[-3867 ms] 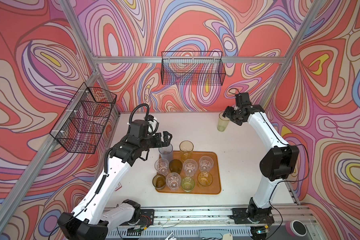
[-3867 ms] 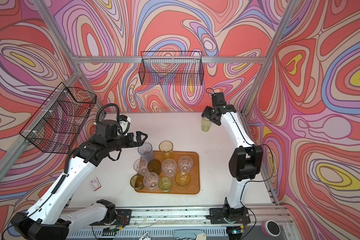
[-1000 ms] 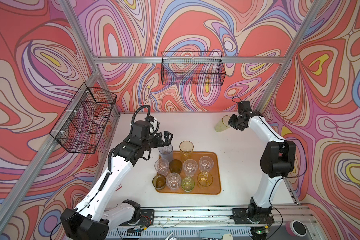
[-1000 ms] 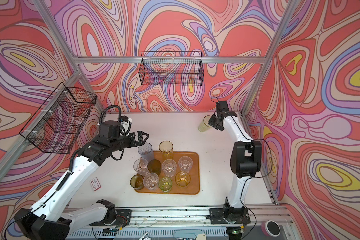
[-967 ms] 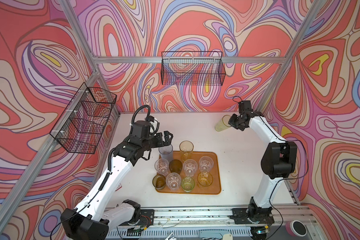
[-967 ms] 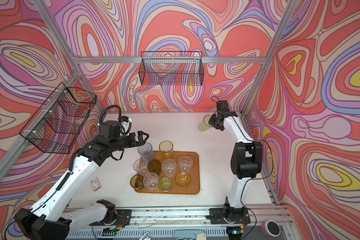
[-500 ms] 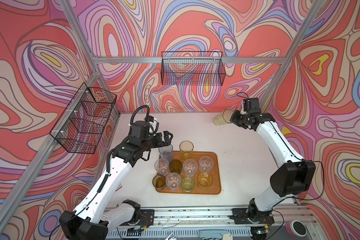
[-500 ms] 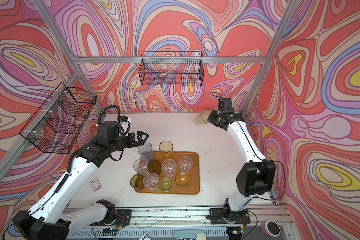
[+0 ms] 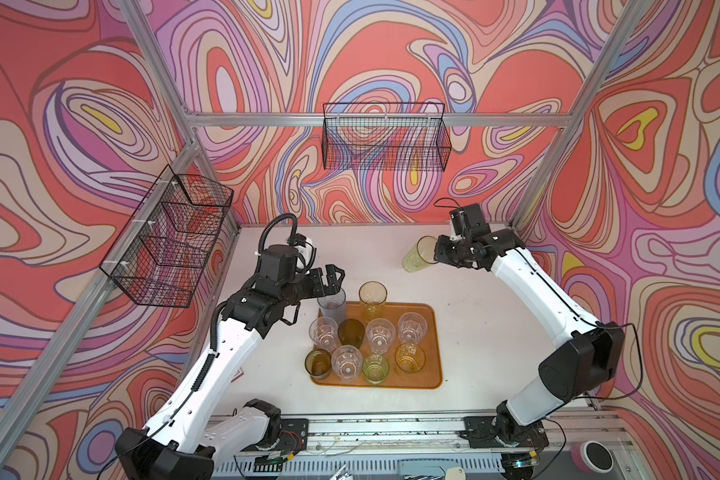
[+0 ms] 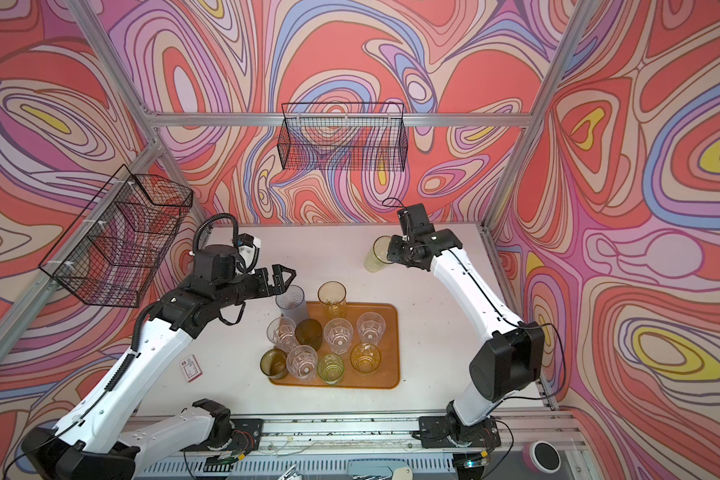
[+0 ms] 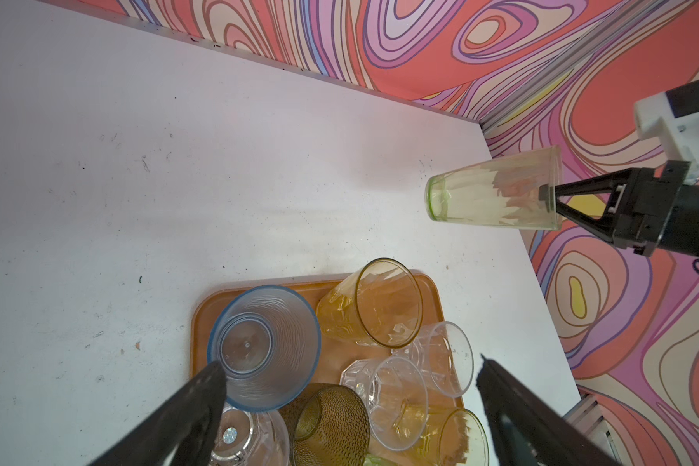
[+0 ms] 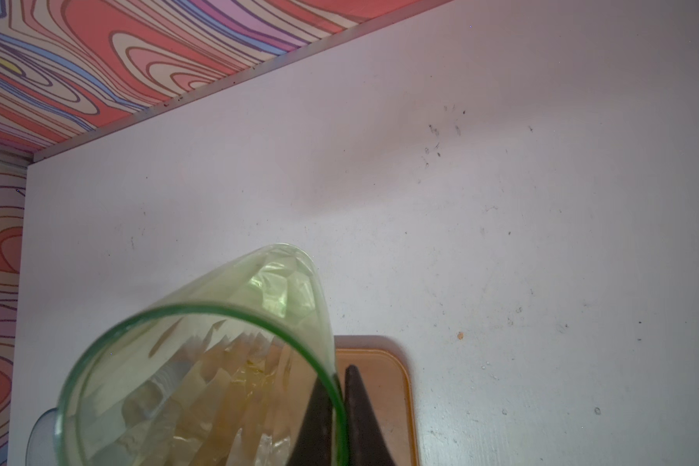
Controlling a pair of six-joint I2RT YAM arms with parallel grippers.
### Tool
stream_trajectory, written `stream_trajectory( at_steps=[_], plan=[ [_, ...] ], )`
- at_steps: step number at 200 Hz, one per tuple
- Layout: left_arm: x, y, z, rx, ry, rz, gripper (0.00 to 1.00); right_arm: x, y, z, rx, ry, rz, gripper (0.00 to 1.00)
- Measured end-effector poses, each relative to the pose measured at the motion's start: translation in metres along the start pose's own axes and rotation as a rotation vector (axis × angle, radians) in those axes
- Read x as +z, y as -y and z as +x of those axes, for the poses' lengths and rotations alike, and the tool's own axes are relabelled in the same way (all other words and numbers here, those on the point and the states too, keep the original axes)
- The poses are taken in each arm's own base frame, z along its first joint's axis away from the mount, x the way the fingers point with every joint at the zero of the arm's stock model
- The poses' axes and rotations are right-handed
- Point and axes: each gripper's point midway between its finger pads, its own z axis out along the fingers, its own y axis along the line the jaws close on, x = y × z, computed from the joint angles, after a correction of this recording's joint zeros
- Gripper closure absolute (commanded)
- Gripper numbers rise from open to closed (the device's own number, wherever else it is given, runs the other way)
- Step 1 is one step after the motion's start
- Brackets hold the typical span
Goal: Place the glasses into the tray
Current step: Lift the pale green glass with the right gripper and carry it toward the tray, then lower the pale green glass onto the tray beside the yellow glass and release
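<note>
You have the tall pale-green see-through tumbler (image 9: pixel 416 255) pinched at its rim by the right gripper (image 9: pixel 435 253), one finger inside the mouth and one outside, the jaws narrow on the thin wall. It hangs tilted, base lower than mouth, clear of the white worktop (image 9: pixel 483 332) over its far half, a little right of the middle, and well apart from the flat orange-brown tray (image 9: pixel 432 349). The wall is faceted toward the base and smooth at the lip. Treat it as light, stiff and slippery. You cannot tell glass from plastic here, so assume it breaks. A rim pinch lets it pivot, so right it before lowering. The strip along the tray's right edge looks bare; ten other tumblers (image 9: pixel 380 334) crowd the rest. Your left gripper (image 9: pixel 330 277) stands wide and empty just above the pale blue ribbed tumbler (image 9: pixel 332 305) at the tray's far left corner.
</note>
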Motion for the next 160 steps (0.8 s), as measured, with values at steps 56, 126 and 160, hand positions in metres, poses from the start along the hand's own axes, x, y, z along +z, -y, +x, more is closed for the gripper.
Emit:
stream_trajectory(
  at_steps=[56,126,160],
  plan=[
    [0.0,-0.003,-0.001,0.0,0.008,-0.016,0.0,-0.004,-0.028,0.033,-0.102,-0.045,0.013,1.0],
    [0.001,-0.005,0.0,0.002,0.007,-0.026,0.0,0.0,-0.034,0.065,-0.196,-0.123,0.095,1.0],
    [0.001,-0.006,0.0,0.002,0.006,-0.027,0.0,-0.001,-0.033,0.075,-0.217,-0.146,0.117,1.0]
  ],
)
